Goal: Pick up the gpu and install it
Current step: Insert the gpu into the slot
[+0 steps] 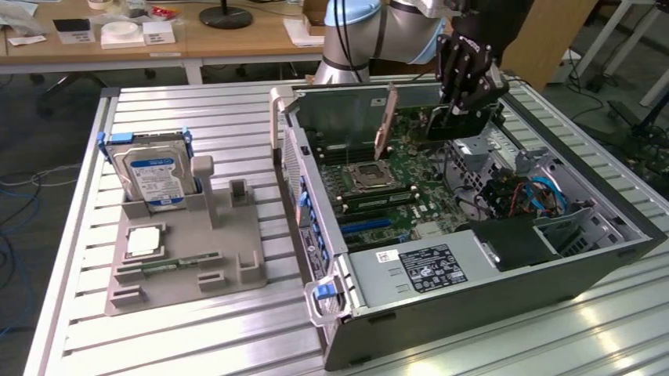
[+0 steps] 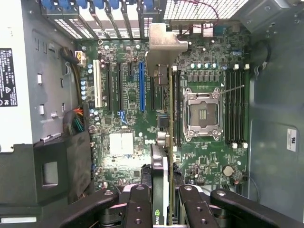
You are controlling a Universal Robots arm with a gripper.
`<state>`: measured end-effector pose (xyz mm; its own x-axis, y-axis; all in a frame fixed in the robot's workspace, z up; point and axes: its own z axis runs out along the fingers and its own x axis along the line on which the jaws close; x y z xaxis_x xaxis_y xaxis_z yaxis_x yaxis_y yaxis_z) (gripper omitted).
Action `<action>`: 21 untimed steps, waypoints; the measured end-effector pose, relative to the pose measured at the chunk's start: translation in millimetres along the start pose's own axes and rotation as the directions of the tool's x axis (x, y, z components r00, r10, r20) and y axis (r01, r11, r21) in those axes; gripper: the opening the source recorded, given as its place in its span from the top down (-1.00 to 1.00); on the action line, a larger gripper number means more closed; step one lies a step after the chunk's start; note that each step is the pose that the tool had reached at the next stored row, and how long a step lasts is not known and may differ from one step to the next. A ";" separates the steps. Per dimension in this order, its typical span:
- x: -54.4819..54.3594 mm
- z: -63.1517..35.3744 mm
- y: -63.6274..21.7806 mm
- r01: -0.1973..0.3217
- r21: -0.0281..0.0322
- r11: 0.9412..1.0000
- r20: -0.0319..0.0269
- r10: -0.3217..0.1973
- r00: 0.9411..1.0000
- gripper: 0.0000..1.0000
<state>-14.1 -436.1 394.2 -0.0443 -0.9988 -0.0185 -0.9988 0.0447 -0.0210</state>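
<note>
Gripper (image 1: 452,121) is over the open case (image 1: 439,321), pointing down into it. In the wrist view its fingers (image 2: 140,204) sit on either side of the gpu (image 2: 160,166) and are clamped on the card's near end. The card is seen edge-on there, running away from the gripper. Its bracket (image 2: 164,47) is at the far end, by the rear slot openings (image 2: 109,12) of the case. In the exterior view the gpu (image 1: 389,117) stands upright on edge and a bit tilted, bracket end towards the exterior view's left, above the motherboard (image 1: 408,196). From the wrist the card lines up between the blue slot (image 2: 141,85) and the CPU socket (image 2: 203,111), close to the black slots just left of the socket. Can't tell if its lower edge touches a slot or hangs just above it; it looks not seated. RAM slots (image 2: 236,107) lie on the far side of the socket. The power supply (image 1: 428,266) with its label is at the near end of the case. On the table (image 1: 188,117), at the exterior view's left and well apart from the case, is a grey holder (image 1: 240,235). A hard drive (image 1: 155,176) stands upright in it and a memory stick (image 1: 172,264) lies flat on it.
</note>
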 end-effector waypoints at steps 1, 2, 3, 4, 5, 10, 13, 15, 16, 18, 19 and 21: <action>0.0 1.9 0.3 0.000 0.000 1.000 0.000 0.000 1.000 0.47; 0.1 3.6 0.5 0.000 -0.001 1.000 0.000 0.000 1.000 0.47; 0.1 5.1 0.8 0.001 -0.002 1.000 0.000 -0.001 1.000 0.47; 0.2 6.0 1.0 0.001 -0.002 1.000 0.000 -0.001 1.000 0.47; 0.1 6.3 1.0 0.001 -0.003 1.000 0.000 -0.001 1.000 0.47; 0.3 11.1 1.5 0.001 -0.003 1.000 0.000 -0.001 1.000 0.47; 0.4 16.4 2.1 0.001 -0.003 1.000 0.000 -0.001 1.000 0.47; 0.5 20.1 2.5 0.001 -0.003 1.000 0.000 -0.001 1.000 0.47; 0.5 21.9 2.8 0.001 -0.003 1.000 0.000 -0.001 1.000 0.47; 0.6 25.5 3.6 0.002 -0.003 1.000 0.000 -0.002 1.000 0.47; 0.6 27.3 3.8 0.002 -0.003 1.000 0.000 -0.002 1.000 0.47; 0.7 29.5 4.2 0.003 -0.003 1.000 0.000 -0.003 1.000 0.47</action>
<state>-17.7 -436.1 364.6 -0.0417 -0.9990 -0.0182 -0.9990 0.0421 -0.0181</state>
